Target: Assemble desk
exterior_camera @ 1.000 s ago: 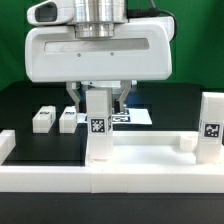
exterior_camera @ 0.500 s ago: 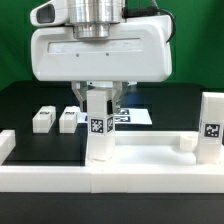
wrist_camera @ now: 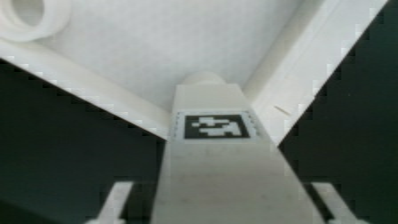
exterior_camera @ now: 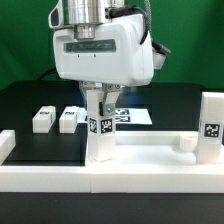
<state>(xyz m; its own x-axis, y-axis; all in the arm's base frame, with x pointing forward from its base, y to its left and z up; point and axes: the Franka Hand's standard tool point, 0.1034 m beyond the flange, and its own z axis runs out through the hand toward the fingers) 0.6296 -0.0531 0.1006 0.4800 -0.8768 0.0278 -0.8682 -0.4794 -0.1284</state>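
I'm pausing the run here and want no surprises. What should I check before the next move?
1. Tool gripping leg: ok; the fingers are closed on the leg.
2. Leg upright: ok.
3. Leg seated in tabletop: cannot tell; the joint is not visible.
4. Loose legs clear of the tool: ok; they lie apart, toward the exterior view's left.
5. Second upright leg standing: ok.
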